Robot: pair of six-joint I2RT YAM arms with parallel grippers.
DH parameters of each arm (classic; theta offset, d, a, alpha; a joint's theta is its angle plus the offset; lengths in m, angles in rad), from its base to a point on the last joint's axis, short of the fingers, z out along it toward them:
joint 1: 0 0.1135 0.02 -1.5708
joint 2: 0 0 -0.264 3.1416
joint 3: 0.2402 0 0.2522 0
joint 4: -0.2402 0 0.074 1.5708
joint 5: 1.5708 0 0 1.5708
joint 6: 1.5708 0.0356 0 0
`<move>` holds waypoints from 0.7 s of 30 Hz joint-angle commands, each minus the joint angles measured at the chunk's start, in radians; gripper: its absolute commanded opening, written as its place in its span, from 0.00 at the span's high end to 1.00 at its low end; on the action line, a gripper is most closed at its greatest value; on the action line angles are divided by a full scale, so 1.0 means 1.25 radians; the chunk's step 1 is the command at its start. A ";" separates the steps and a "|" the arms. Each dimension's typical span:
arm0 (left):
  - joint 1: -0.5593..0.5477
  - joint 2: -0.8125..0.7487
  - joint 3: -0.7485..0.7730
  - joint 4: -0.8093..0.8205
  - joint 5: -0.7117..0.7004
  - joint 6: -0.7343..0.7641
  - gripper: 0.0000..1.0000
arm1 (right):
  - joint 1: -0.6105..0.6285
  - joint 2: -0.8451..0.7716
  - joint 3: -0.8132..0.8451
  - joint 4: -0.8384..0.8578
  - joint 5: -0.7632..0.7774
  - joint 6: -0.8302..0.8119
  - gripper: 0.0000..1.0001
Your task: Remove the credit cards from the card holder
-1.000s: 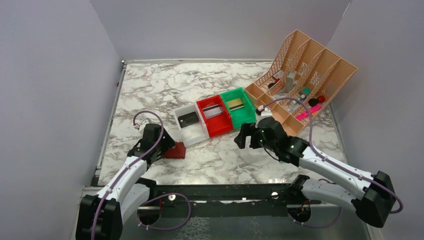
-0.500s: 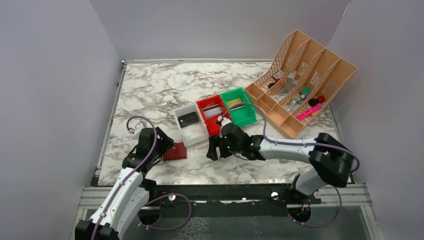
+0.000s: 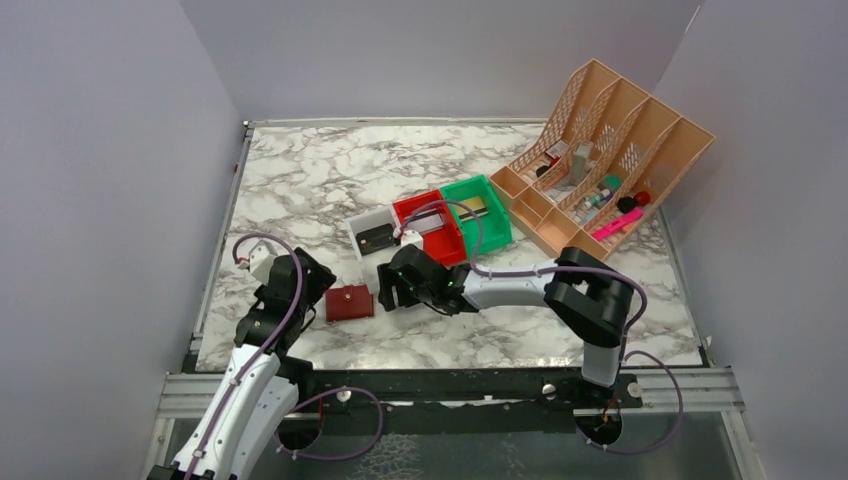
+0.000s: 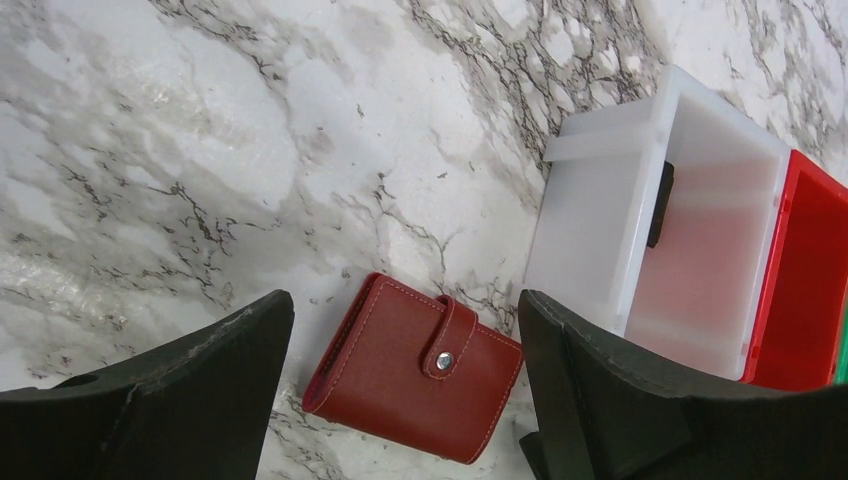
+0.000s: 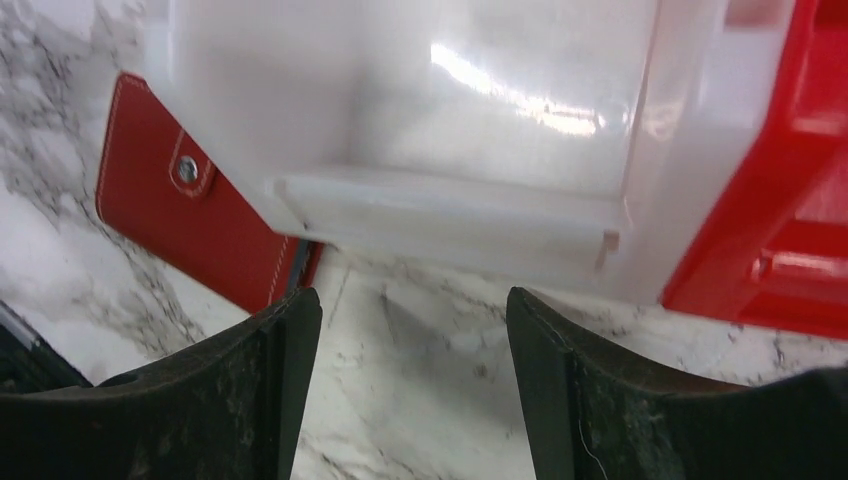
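- Top external view: a flat dark-red stitched folding card holder (image 3: pixel 349 303) lies shut on the grey-veined white marble tabletop (image 3: pixel 300 180), just off the tips of the left gripper (image 3: pixel 322 290).
- Left wrist view: left gripper (image 4: pixel 402 300) has its jaws spread wide and clamps nothing. The card holder (image 4: pixel 415 365) lies under the gap between the two black fingers (image 4: pixel 170 400), strap snapped down. Contact with either finger: none.
- Past that gripper's right-hand finger is a translucent white rectangular plastic bin (image 4: pixel 590 230), with a red plastic bin (image 4: pixel 810 290) touching its far side.
- Right gripper (image 3: pixel 392 290) sits on the opposite side of the card holder from the left one, at the near end of the white bin (image 3: pixel 362 220).
- Right wrist view: right gripper (image 5: pixel 412 300) also has its jaws spread and grips nothing. The white bin's (image 5: pixel 450 110) near wall is dead ahead of the gap. The card holder (image 5: pixel 200 230) shows past the left finger, partly hidden behind the bin. The red bin (image 5: pixel 760 230) is ahead of the right finger.
- Cards are all beyond the right gripper and apart from the card holder:
  - thin black card (image 3: pixel 376 237) in the white bin
  - silver card (image 3: pixel 436 222) in the red bin (image 3: pixel 415 202)
  - gold card (image 3: pixel 474 207) in a green plastic bin (image 3: pixel 497 232)
- A peach lattice-sided desk organiser (image 3: pixel 650 140) stands well off to the right gripper's right.
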 commanded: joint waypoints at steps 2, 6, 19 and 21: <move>-0.003 -0.012 0.018 -0.018 -0.063 -0.011 0.13 | 0.003 0.062 0.081 -0.015 0.074 -0.015 0.28; -0.003 -0.008 0.010 -0.016 -0.071 -0.022 0.12 | 0.002 0.104 0.142 -0.027 0.070 -0.032 0.28; -0.003 0.020 -0.041 0.026 -0.053 -0.029 0.11 | 0.003 0.171 0.246 -0.032 -0.038 -0.064 0.27; -0.003 0.033 -0.059 0.065 -0.025 -0.008 0.11 | 0.003 0.165 0.225 -0.006 -0.084 -0.056 0.27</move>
